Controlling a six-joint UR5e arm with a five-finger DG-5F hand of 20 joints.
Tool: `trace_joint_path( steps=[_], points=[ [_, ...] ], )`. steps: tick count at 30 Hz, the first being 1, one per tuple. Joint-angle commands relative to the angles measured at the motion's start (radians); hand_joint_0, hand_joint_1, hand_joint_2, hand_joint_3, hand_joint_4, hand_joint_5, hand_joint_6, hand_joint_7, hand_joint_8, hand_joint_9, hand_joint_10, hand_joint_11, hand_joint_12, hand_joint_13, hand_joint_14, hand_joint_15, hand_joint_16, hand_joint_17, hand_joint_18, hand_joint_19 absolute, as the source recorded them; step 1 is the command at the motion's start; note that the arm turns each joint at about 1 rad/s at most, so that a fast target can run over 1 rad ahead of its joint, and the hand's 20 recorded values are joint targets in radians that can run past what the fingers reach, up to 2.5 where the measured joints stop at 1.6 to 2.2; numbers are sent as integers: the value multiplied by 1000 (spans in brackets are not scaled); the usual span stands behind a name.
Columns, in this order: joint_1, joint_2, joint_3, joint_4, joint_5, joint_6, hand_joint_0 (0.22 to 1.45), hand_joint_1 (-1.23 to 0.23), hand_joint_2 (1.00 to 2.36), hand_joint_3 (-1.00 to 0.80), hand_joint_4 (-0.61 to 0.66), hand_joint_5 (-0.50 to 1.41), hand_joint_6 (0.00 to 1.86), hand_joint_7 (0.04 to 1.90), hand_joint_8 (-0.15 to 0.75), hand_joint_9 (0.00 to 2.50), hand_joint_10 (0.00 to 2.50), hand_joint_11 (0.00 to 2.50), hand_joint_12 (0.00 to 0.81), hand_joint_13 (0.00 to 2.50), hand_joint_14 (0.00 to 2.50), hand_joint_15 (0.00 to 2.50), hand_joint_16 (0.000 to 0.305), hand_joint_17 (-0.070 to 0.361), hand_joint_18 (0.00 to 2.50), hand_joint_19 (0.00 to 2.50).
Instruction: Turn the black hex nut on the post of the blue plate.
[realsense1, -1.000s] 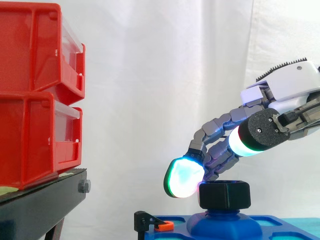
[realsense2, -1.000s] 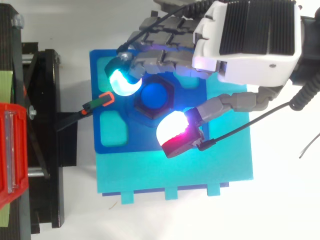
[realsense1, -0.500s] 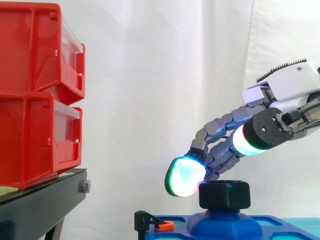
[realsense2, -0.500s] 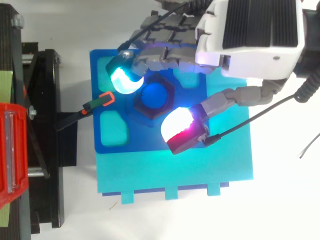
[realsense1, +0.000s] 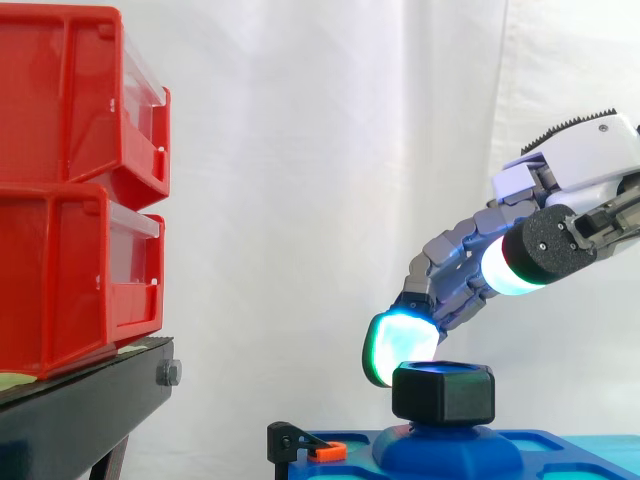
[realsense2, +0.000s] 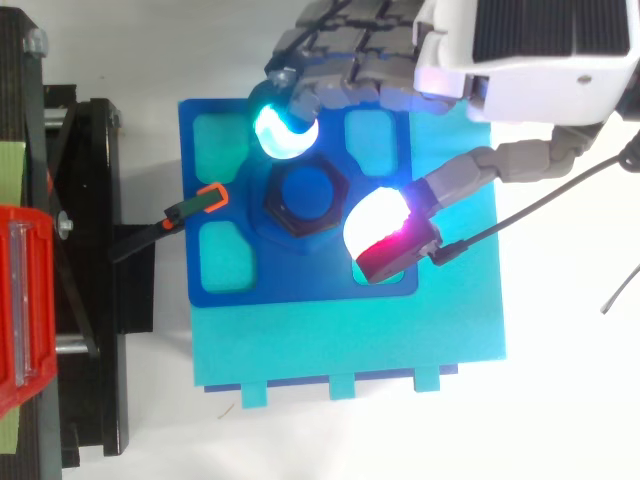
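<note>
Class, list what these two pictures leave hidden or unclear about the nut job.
- Side view: whether the hand's cyan fingertip touches the black hex nut; they overlap, and glow blurs the edge from above.
- The post's sides: the nut covers them in both views.
- Side view: the blue plate's underside, cut off by the bottom edge.
- Side view: the red bins' contents, behind their walls.
</note>
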Motion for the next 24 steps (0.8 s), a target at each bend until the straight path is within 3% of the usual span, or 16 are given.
trace_joint_path(
  steps=[1, 10, 12, 17, 20, 24],
  points=[
    [-7, 11, 0, 0, -8, -7, 467, -314, 1000, -500, 163, -210, 502, 761, 242, 302, 0, 4, 360, 185, 0, 3, 57, 128, 0, 0],
    [-2, 19, 31, 3, -7, -6, 466, -315, 1000, -500, 161, -211, 502, 757, 242, 301, 1, 0, 360, 185, 0, 7, 57, 128, 0, 0],
    [-1, 17, 31, 21, -7, -6, 466, -316, 1000, -500, 158, -211, 502, 757, 242, 302, 0, 0, 359, 186, 0, 8, 57, 128, 0, 0],
    [15, 11, 25, 155, -1, -7, 466, -316, 1000, -500, 160, -211, 502, 759, 242, 301, 1, 0, 359, 187, 0, 7, 57, 127, 0, 0],
    [22, 10, 25, 164, 8, -7, 466, -316, 1000, -500, 160, -211, 502, 760, 242, 301, 0, 0, 359, 186, 0, 7, 57, 127, 0, 0],
    [38, -3, 25, 167, 45, -7, 466, -316, 1000, -500, 160, -211, 502, 761, 241, 300, 0, 2, 359, 186, 0, 5, 57, 127, 0, 0]
  ],
)
